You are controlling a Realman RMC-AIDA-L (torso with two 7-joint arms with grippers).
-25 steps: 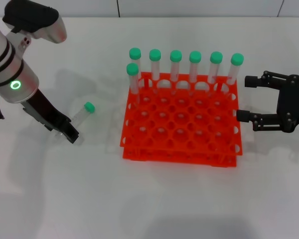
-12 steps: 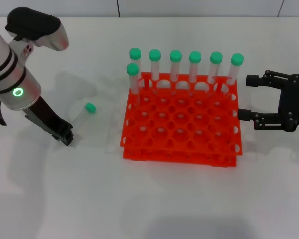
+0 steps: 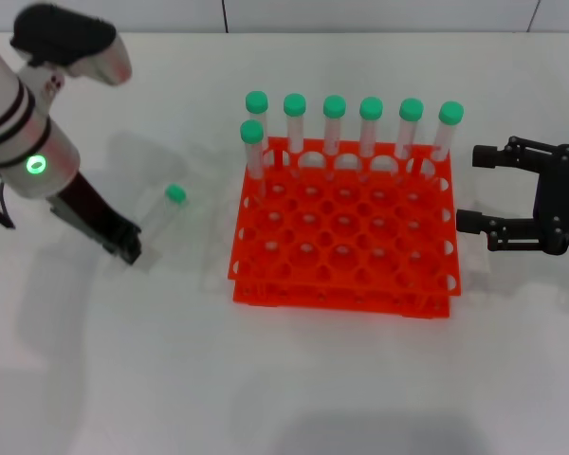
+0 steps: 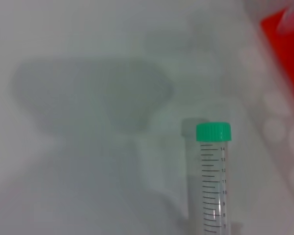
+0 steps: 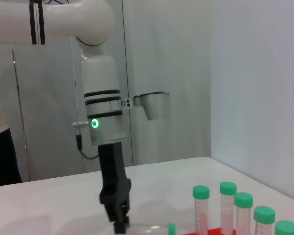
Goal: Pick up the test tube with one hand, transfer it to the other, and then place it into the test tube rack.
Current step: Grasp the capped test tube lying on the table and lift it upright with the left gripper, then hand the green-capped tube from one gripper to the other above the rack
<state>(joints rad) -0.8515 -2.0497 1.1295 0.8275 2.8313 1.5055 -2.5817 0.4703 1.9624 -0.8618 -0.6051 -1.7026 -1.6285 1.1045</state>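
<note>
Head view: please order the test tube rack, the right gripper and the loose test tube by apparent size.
1. test tube rack, clearly largest.
2. right gripper, open beside the rack.
3. test tube, lying in the left gripper, smallest.

Seven upright green-capped tubes (image 3: 334, 108), one lying test tube (image 3: 163, 210), one test tube rack (image 3: 344, 284), two pincers

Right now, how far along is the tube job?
Done: seven capped tubes stand in the test tube rack. In hand: the test tube, still down at the table, left gripper closed on it. Left: lift, racking.
</note>
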